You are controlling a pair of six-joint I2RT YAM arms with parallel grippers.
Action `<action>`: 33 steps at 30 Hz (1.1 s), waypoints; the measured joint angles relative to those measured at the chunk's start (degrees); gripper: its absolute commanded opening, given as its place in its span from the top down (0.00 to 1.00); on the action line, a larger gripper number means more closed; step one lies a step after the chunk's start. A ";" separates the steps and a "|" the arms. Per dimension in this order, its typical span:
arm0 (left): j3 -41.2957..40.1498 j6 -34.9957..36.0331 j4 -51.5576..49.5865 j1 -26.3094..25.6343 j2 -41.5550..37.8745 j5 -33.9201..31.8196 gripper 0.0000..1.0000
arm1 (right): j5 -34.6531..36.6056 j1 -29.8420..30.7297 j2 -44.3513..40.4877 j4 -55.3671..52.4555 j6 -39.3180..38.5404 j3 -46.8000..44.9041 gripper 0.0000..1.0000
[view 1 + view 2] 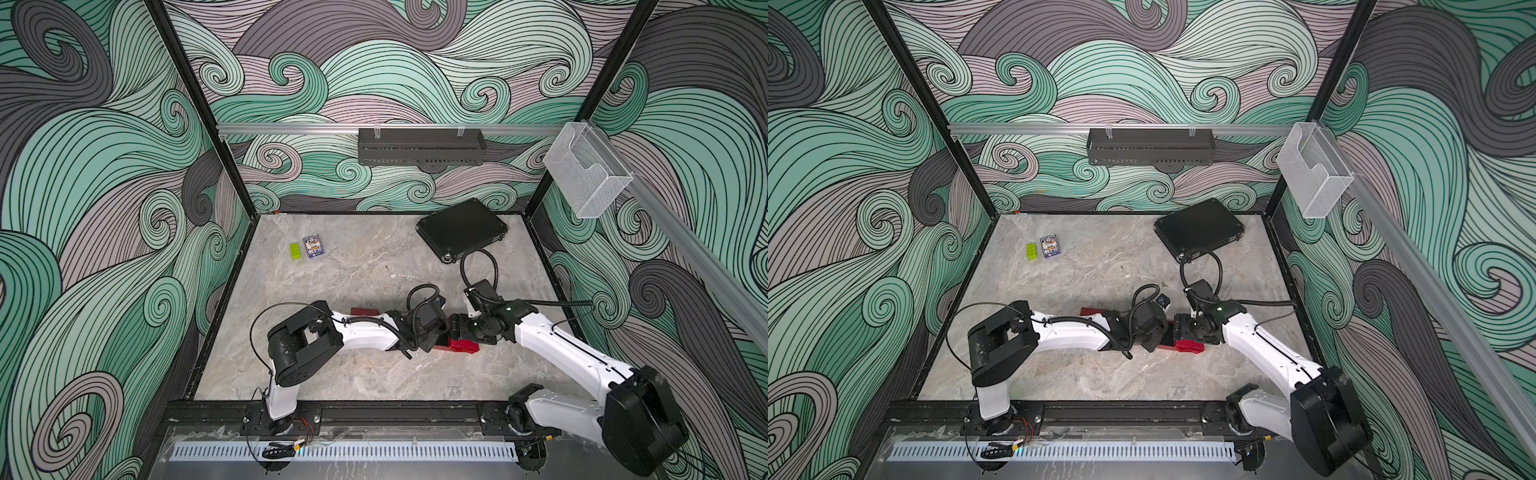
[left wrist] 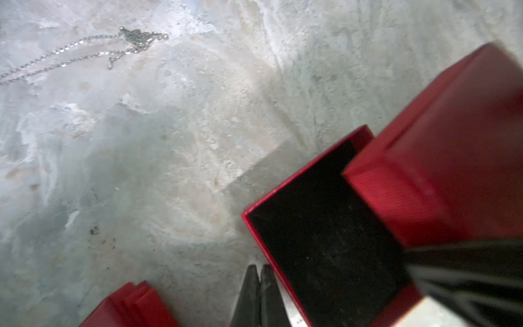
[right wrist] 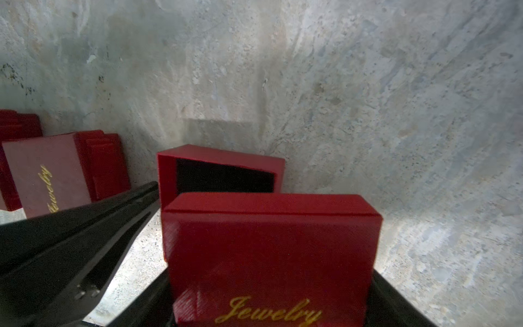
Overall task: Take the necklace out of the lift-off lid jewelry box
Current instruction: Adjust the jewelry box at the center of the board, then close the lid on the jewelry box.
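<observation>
The necklace (image 2: 85,51), a thin silver chain, lies on the marble table, apart from the box; it shows faintly in a top view (image 1: 399,274). The red jewelry box base (image 2: 325,226) stands open, and its black lining looks empty (image 3: 223,175). My right gripper (image 3: 271,283) is shut on the red lid (image 3: 268,249), printed "Jewelry" in gold, and holds it partly over the base (image 1: 463,346). My left gripper (image 2: 259,269) is shut with nothing in it, just outside the base's wall, and its fingertips (image 3: 154,186) also show in the right wrist view.
A second red "Jewelry" box (image 3: 48,175) lies closed under the left arm (image 1: 363,311). At the back of the table are a black case (image 1: 461,232), a green brick (image 1: 296,251) and a card pack (image 1: 312,246). The two arms meet at mid-table.
</observation>
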 measured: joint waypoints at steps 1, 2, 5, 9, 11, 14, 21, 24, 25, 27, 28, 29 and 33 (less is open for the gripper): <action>-0.22 -0.02 0.28 0.22 -0.24 0.42 1.00 | -0.20 0.26 0.55 0.42 0.00 0.02 0.21; -0.74 -0.04 0.48 0.57 -0.85 0.72 1.00 | -0.33 0.59 1.07 0.70 0.00 0.02 0.21; -3.63 -0.24 0.44 2.19 -4.61 1.29 1.00 | -0.31 1.46 2.62 0.96 0.15 0.24 0.20; -8.44 -0.35 -0.50 4.94 -13.20 1.38 1.00 | 0.50 2.60 3.69 1.53 1.51 0.55 0.19; -10.36 -0.33 -0.98 6.34 -17.81 1.25 1.00 | 1.27 3.26 3.69 1.97 2.64 0.55 0.19; -12.55 -0.20 -1.40 7.28 -22.99 1.18 1.00 | 2.49 4.02 3.69 2.84 4.55 0.55 0.18; -15.93 0.48 -3.28 7.61 -28.20 1.33 1.00 | 5.46 4.74 3.69 4.24 8.17 0.57 0.17; -17.09 0.79 -3.48 7.63 -29.05 1.49 1.00 | 6.29 5.05 3.89 4.28 9.33 0.87 0.17; -17.46 0.92 -3.50 7.63 -29.24 1.49 1.00 | 6.40 5.22 4.15 4.31 9.64 1.14 0.17; -18.01 1.25 -3.61 7.63 -29.66 1.49 1.00 | 6.60 5.77 4.87 4.33 10.21 1.84 0.16; -18.25 1.38 -3.72 7.63 -29.97 1.49 1.00 | 6.67 6.10 5.29 4.39 10.58 2.19 0.17; -18.43 1.53 -3.80 7.63 -30.23 1.49 1.00 | 6.73 6.43 5.66 4.39 10.75 2.49 0.16; -18.69 1.92 -3.85 7.63 -31.21 1.46 1.00 | 6.80 7.50 6.69 4.31 11.76 3.17 0.16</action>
